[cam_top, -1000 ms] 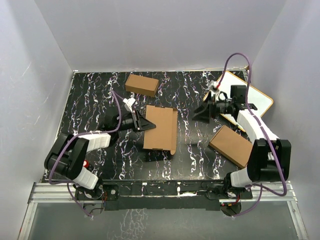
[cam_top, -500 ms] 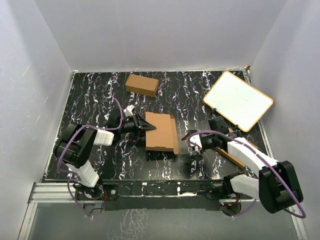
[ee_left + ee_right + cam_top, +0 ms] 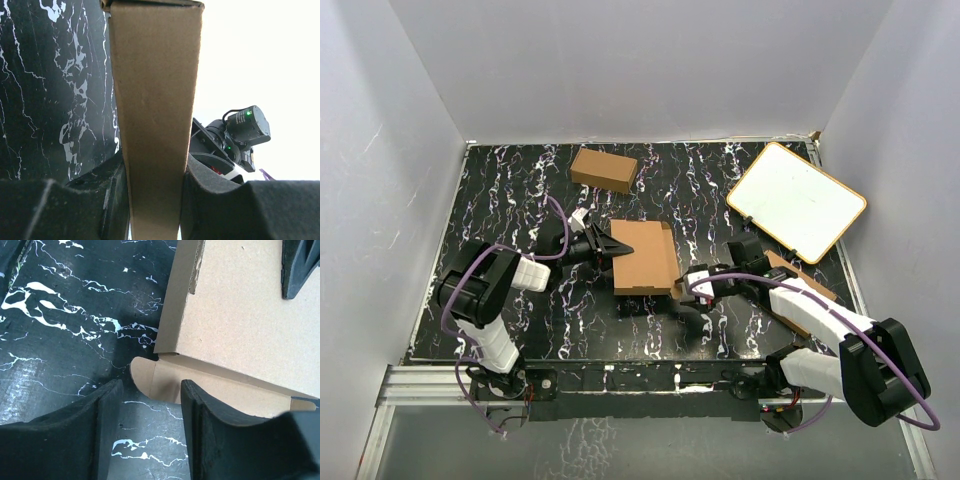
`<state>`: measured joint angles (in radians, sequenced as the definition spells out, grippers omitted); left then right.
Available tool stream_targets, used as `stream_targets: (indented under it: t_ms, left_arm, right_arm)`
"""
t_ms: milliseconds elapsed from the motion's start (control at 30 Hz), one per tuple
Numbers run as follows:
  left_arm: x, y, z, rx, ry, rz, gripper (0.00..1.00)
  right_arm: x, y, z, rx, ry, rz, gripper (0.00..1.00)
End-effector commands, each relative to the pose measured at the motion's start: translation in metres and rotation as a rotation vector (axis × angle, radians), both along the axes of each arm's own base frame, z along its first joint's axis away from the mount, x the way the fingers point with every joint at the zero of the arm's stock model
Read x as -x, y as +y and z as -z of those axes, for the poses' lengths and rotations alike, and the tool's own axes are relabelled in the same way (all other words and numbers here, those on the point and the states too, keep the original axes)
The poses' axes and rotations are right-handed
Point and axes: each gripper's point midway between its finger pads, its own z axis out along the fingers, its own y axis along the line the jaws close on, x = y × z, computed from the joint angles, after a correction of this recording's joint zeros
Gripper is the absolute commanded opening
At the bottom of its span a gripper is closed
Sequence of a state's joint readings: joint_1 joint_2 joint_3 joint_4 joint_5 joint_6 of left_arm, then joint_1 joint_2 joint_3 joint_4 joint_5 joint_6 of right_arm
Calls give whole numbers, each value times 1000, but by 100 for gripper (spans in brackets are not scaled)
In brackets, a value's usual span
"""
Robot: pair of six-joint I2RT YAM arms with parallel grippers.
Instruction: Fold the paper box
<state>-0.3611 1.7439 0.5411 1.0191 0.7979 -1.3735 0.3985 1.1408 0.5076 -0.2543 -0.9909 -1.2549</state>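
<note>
Brown paper box (image 3: 645,257) runs near-to-far, left hand (image 3: 612,250) gripping its edge.

Left tool (image 3: 155,167) clamps paper box (image 3: 155,90) edge; black marbled table (image 3: 50,100) left.

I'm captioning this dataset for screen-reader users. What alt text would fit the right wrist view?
The right gripper holds its black fingers open around a rounded tab sticking out of the paper box at its corner. The brown box fills the upper right, held above a black, white-veined table.
</note>
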Motion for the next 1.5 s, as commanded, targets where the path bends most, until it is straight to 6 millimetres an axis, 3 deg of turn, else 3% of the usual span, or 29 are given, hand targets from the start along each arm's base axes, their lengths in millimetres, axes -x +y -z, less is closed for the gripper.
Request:
stream_targets:
  t_ms: [0, 367, 633, 1467]
  left_arm:
    - [0, 0, -11, 42, -41, 14, 0]
    - [6, -2, -15, 35, -120, 74, 0]
    - [10, -3, -27, 43, -274, 122, 0]
    - [7, -6, -57, 131, -395, 147, 0]
  right_arm:
    - [-9, 11, -26, -74, -56, -18, 51]
    - [-11, 14, -39, -94, -4, 9, 24]
    - [1, 17, -44, -121, 56, -32, 8]
    - [-14, 18, -44, -95, 107, 77, 8]
